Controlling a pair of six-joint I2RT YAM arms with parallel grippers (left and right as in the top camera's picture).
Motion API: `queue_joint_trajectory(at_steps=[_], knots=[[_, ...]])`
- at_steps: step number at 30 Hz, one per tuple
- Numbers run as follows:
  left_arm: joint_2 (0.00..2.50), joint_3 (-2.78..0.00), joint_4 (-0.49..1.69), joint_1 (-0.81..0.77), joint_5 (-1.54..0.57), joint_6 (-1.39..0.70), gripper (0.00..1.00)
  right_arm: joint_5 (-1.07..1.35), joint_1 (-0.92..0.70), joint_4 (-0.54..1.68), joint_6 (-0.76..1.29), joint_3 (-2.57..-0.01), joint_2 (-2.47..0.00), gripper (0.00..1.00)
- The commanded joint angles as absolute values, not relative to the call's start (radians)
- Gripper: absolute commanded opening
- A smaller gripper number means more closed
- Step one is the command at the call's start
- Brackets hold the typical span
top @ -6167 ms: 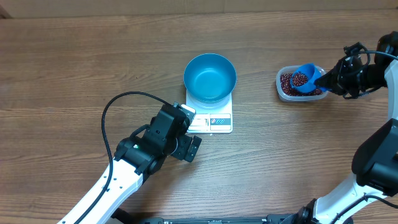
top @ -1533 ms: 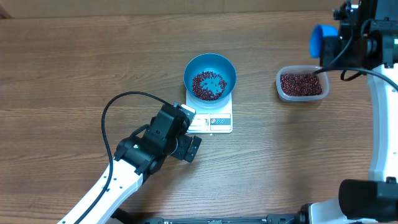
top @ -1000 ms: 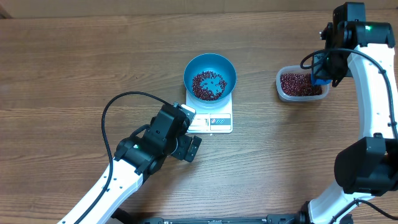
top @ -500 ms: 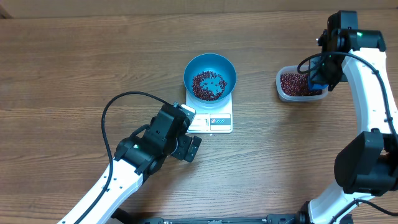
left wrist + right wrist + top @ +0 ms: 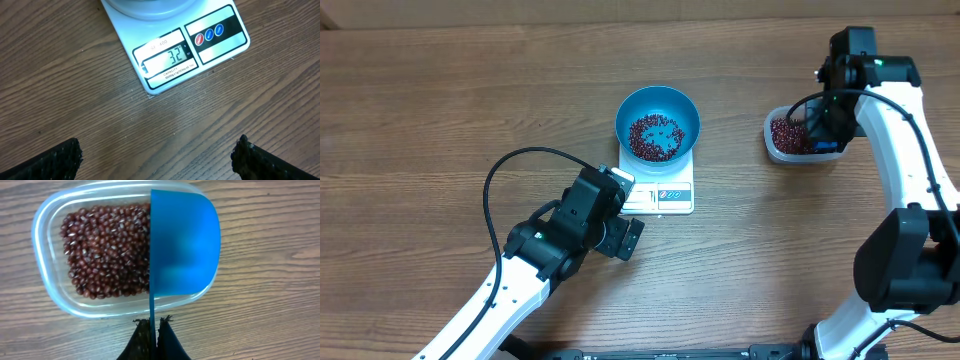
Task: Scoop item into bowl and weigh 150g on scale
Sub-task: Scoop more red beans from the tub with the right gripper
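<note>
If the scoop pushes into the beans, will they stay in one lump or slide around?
Probably slide: the beans are many small, smooth, separate grains, so they should flow around the scoop. They look rounded, so any that spill would likely roll. The walls of the tub should keep most of them in.

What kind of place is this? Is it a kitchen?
Probably a robot lab, not a kitchen: white robot arms stand at a wooden table, with a scale, a bowl of beans and a scoop over a bean tub.
</note>
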State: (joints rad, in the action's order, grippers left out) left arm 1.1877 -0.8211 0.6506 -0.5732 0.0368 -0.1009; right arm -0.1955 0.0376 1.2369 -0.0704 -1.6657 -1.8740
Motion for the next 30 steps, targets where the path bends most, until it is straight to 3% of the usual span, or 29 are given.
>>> queue_joint_trajectory(at_steps=[1, 13, 30], knots=[[1.189, -0.844, 0.65, -0.567, 0.029, -0.089, 1.0, -0.173, -0.004, 1.245, -0.083, -1.655, -1.866, 0.04], [1.189, -0.844, 0.65, -0.567, 0.029, -0.089, 1.0, 0.088, 0.021, 1.282, -0.109, -1.655, -1.867, 0.04], [1.189, -0.844, 0.65, -0.567, 0.029, -0.089, 0.99, 0.477, 0.26, 1.301, -0.151, -1.655, -1.867, 0.04]])
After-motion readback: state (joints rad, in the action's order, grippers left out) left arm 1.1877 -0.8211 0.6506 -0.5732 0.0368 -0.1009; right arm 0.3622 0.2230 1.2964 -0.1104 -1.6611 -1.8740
